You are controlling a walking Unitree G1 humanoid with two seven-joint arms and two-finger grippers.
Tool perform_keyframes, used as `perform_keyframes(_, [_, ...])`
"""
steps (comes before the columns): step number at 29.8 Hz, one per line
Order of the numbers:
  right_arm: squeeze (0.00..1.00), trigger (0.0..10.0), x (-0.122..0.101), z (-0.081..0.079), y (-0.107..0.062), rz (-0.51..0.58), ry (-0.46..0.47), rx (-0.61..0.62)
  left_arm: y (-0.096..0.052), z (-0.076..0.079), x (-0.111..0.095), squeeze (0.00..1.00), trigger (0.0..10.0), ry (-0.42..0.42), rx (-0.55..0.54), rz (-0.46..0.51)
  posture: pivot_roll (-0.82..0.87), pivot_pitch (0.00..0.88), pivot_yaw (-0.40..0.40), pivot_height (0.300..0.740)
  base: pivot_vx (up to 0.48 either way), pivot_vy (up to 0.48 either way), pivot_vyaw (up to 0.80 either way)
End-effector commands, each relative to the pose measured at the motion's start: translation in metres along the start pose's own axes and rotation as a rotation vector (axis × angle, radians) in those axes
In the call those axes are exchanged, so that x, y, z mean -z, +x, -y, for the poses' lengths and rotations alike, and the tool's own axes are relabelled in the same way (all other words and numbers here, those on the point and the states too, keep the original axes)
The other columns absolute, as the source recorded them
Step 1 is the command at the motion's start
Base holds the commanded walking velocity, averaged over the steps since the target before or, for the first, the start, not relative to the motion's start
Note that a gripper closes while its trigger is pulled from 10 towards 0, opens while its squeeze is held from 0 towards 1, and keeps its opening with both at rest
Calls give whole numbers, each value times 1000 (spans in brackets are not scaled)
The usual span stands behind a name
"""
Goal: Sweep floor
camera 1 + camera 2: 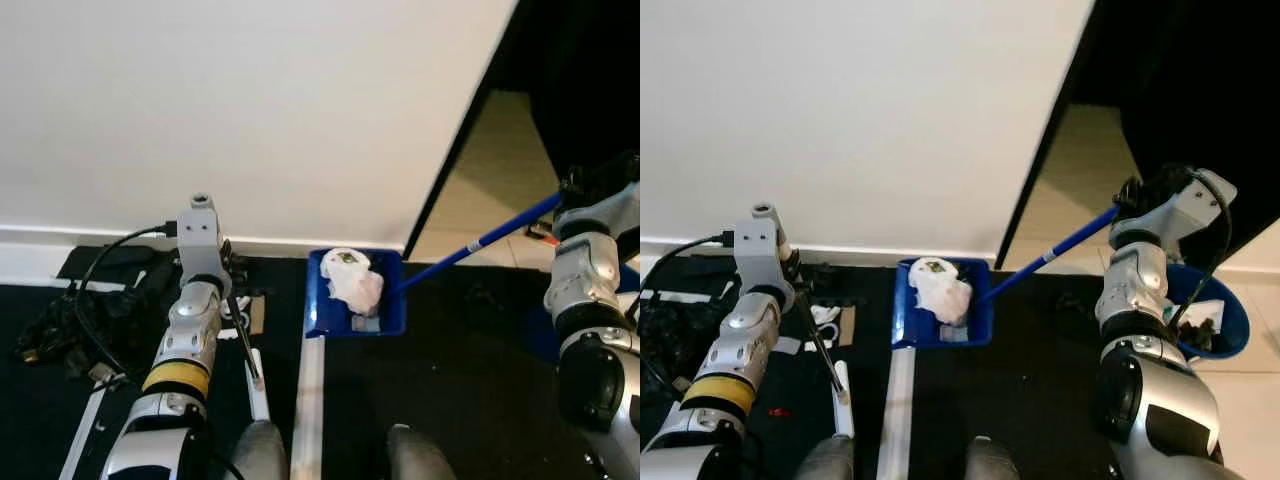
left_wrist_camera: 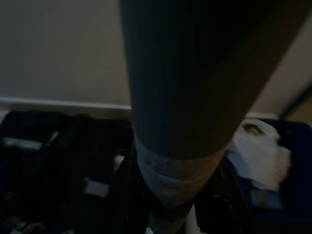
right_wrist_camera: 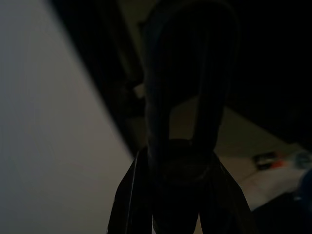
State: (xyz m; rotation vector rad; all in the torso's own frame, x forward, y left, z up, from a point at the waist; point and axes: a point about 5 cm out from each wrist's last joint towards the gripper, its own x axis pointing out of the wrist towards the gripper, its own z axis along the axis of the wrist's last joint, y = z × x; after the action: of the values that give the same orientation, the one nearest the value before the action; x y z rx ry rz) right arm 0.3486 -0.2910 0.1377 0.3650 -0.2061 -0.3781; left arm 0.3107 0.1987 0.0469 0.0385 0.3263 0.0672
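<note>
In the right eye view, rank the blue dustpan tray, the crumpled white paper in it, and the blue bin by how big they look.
1. Blue dustpan tray, largest.
2. Blue bin, though the right arm hides part of it and it sits off to the side, so its rank is unsure.
3. Crumpled white paper, smallest, lying inside the tray.

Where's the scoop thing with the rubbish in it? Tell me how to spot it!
Find the big white wall and look down to its bottom edge, where the dark floor begins. The blue dustpan sits there against the wall, near the dark doorway. It holds crumpled white paper, and a long blue handle slants up to the right gripper.
</note>
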Motion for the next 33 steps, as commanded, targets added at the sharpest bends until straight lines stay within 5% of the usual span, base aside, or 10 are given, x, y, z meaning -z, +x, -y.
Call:
perform_keyframes(1, [0,10000,-25,-2,10,97,18,9,1,-1,-5,0,10000,9,-7,23,64,8,-59,740,0,-480,0])
perform_keyframes(15, [0,10000,-92,0,33,293,10,77,2,6,-3,0,10000,-3,2,17,46,19,-60,740,0,-480,0])
perform_keyframes(21, [0,10000,-139,13,40,413,-28,168,2,7,-2,0,10000,-8,3,15,39,19,-61,740,0,-480,0])
perform_keyframes(33, [0,10000,-164,20,41,459,-100,247,1,6,0,0,10000,-6,1,13,35,10,-61,740,0,-480,0])
